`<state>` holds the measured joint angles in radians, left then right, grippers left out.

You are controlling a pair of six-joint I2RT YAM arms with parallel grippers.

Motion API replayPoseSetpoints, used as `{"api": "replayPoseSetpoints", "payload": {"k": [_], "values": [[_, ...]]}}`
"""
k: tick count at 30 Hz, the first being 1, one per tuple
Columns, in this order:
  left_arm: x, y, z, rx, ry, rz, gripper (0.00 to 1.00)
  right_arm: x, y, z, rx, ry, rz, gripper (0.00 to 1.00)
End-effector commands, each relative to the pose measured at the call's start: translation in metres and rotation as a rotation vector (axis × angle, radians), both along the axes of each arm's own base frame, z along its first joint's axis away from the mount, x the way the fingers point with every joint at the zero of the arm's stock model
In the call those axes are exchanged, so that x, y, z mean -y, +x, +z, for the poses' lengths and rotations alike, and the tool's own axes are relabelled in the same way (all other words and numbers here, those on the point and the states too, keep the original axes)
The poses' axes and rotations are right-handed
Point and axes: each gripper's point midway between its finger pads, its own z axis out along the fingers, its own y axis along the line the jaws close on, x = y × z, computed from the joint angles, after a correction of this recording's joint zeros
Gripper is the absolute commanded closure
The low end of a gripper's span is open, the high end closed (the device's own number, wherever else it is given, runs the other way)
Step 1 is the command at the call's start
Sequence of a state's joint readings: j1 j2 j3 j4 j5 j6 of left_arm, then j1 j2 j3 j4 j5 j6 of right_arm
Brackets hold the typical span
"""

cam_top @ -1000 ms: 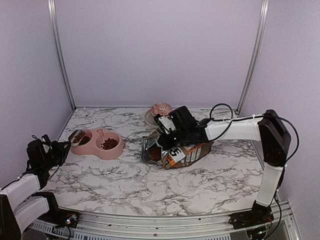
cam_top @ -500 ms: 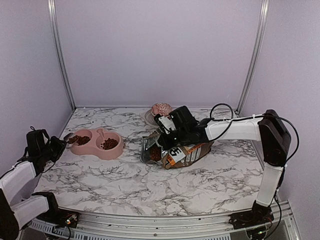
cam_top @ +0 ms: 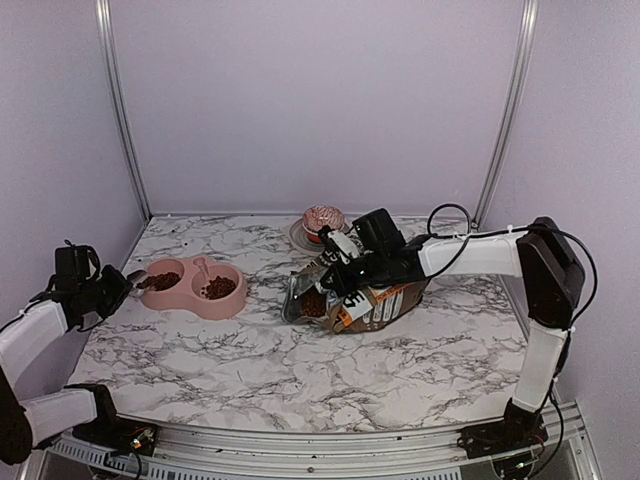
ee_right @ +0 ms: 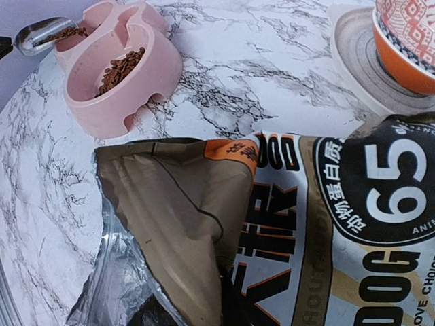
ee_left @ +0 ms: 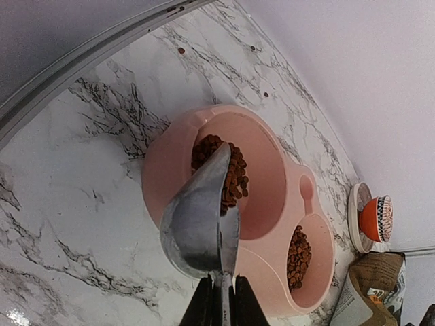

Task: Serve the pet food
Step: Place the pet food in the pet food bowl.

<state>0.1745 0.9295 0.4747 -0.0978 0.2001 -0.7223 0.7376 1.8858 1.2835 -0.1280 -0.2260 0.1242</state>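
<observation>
grips scoop point(ee_left: 200, 221) by its handle in left gripper point(ee_left: 221, 300), kibble point(ee_left: 234, 173) in pink bowl point(ee_left: 163, 156) just beyond jaws; holds right gripper point(cam_top: 333, 268) closed by bag point(ee_right: 326, 224).

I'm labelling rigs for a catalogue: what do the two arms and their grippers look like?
Both arms have white links and black joint housings. The right arm carries a black cable looping above its forearm; the left arm has black cables at its wrist. The left gripper has slim black fingers.
</observation>
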Motion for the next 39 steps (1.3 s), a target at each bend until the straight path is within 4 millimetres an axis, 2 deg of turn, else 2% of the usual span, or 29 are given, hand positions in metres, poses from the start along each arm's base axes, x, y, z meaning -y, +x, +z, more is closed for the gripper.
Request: {"api": "replayPoseSetpoints", "payload": {"k": [1,7,17,22,23,34,39], "values": [[-0.003,-0.001,0.007,-0.044,0.056,-0.012,1.0,0.032,0.019,-0.001,-0.065,0.06,-0.045,1.0],[-0.005,-0.001,0.004,-0.087,0.092,-0.029,1.0,0.036,0.02,0.005,-0.051,0.058,-0.051,1.0],[-0.001,0.004,0.018,-0.107,0.145,-0.08,1.0,0.036,0.021,0.006,-0.048,0.055,-0.052,1.0],[0.002,0.005,0.017,-0.172,0.207,-0.112,1.0,0.037,0.021,0.009,-0.043,0.057,-0.055,1.0],[0.002,0.009,0.024,-0.172,0.226,-0.113,1.0,0.037,0.021,0.01,-0.04,0.058,-0.055,1.0],[0.006,0.015,0.044,-0.225,0.331,-0.158,1.0,0.038,0.021,0.011,-0.034,0.057,-0.057,1.0],[0.013,0.016,0.064,-0.175,0.325,-0.194,1.0,0.039,0.021,0.015,-0.025,0.057,-0.06,1.0]]}}
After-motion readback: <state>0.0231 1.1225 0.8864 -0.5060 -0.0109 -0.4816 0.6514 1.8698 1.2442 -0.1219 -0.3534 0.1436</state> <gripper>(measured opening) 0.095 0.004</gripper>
